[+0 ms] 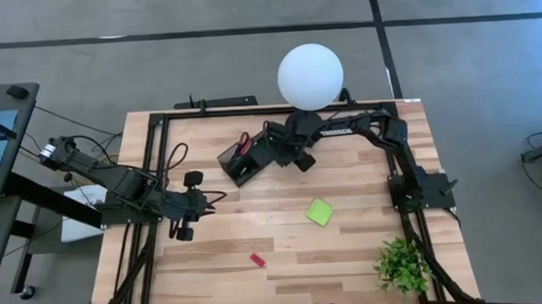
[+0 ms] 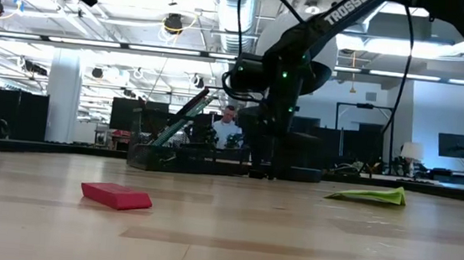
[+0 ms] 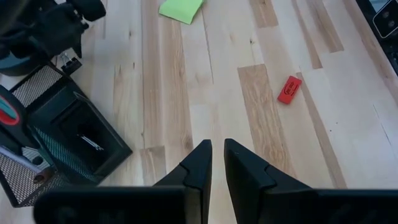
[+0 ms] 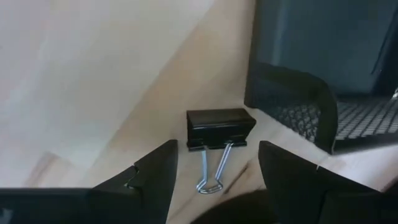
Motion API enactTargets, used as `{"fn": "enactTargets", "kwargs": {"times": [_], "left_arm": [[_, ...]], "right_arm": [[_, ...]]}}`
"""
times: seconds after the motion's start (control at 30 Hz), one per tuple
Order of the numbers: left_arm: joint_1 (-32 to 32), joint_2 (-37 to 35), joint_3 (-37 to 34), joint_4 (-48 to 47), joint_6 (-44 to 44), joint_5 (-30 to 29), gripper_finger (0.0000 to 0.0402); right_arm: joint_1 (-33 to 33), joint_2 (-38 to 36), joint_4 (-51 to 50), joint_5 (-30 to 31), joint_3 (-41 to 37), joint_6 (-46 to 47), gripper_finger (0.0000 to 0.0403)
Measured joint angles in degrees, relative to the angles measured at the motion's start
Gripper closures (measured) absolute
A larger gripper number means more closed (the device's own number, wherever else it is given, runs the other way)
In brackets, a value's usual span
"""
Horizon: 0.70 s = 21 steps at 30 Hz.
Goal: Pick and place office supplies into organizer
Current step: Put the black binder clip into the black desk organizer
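My right gripper [image 4: 214, 165] stands released, jaws spread wide, with the black binder clip [image 4: 220, 129] lying on the wood just ahead of the fingertips and centred between them. Its black body runs crosswise to my approach; its wire handles [image 4: 211, 169] point back toward me. The organizer [image 4: 323, 93] sits just beside it, off one finger. My left gripper [image 3: 216, 163] waits well apart, fingers nearly together, holding nothing. Judgement: the right arm is nearer and should advance straight.

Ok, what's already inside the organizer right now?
The organizer holds red-handled scissors and pens standing up, plus a small clip in one open compartment. The right gripper covers its far end, so that part is hidden.
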Motion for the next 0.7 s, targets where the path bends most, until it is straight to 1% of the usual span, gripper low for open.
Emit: {"fn": "enactTargets", "kwargs": {"times": [0.13, 0.2, 0.33, 0.4, 0.6, 0.7], "left_arm": [[0.0, 0.0, 0.0, -0.2, 0.1, 0.0, 0.0363], [0.0, 0.0, 0.0, -0.2, 0.2, 0.0, 0.0363], [0.0, 0.0, 0.0, -0.2, 0.2, 0.0, 0.0363], [0.0, 0.0, 0.0, -0.3, 0.2, 0.0, 0.0363], [0.0, 0.0, 0.0, -0.3, -0.5, 0.0, 0.0363], [0.0, 0.0, 0.0, -0.3, -1.3, 0.0, 0.0363]], "right_arm": [[1.1, 0.4, 0.0, 3.4, 0.3, -2.9, 0.0184], [1.0, 0.4, -0.6, 2.0, 0.8, -3.7, 0.0184], [0.7, 0.6, -2.0, -3.7, 2.8, -4.3, 0.0184], [0.6, 0.8, -1.9, -6.1, 3.3, -6.1, 0.0184], [0.5, 2.2, -2.8, -6.5, 3.5, -6.9, 0.0193], [0.5, 3.3, -2.9, -5.5, 3.6, -6.9, 0.0203]]}}
